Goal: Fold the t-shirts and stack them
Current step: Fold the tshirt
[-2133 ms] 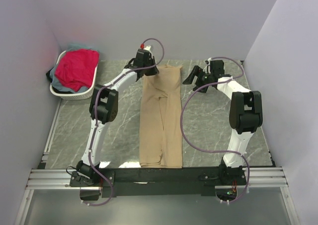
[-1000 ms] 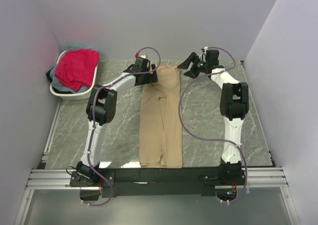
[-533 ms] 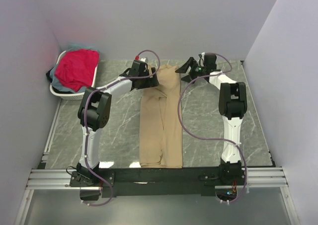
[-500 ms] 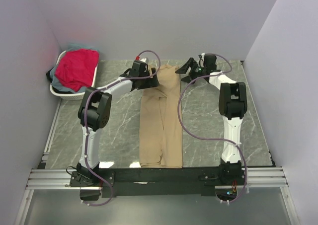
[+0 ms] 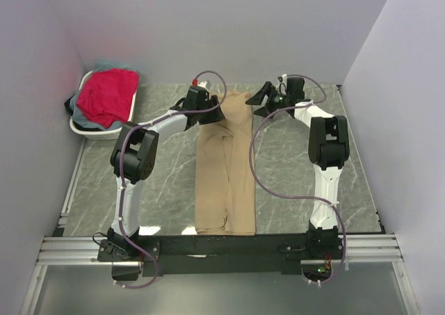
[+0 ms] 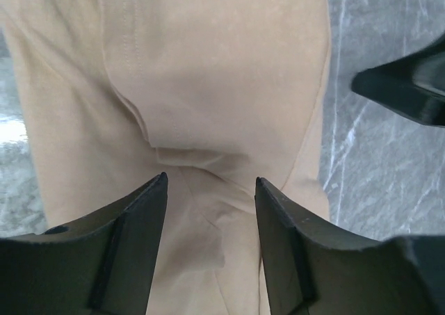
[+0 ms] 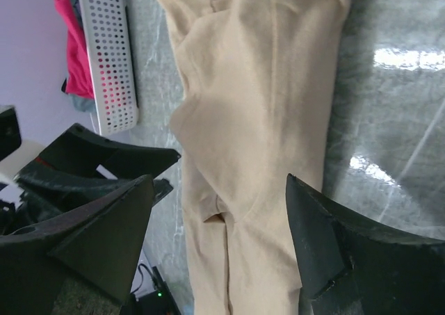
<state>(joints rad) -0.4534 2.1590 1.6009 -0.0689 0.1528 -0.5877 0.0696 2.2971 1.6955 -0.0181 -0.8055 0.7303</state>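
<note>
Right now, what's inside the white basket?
A red-pink t-shirt lies on top of the pile in the white basket. Pale blue-grey cloth peeks out behind it, and a dark bit shows at the left rim. Anything deeper is covered by the red one.

Overhead view is bright and even, with soft, diffuse light from above and barely a shadow anywhere. There are two white glare patches on the table [image 5: 285, 162], right at its near edge. Colours are clean and focus holds corner to corner.

Left wrist view: the tan t-shirt [image 6: 222, 71] is crisp, its seams and creases readable under gentle shading. The left gripper [image 6: 211, 186] looms dark and slightly soft up close.

Right wrist view: two hard reflections blow out white on the table's polished surface, and the right gripper [image 7: 219, 183] is near-black with little detail.
</note>
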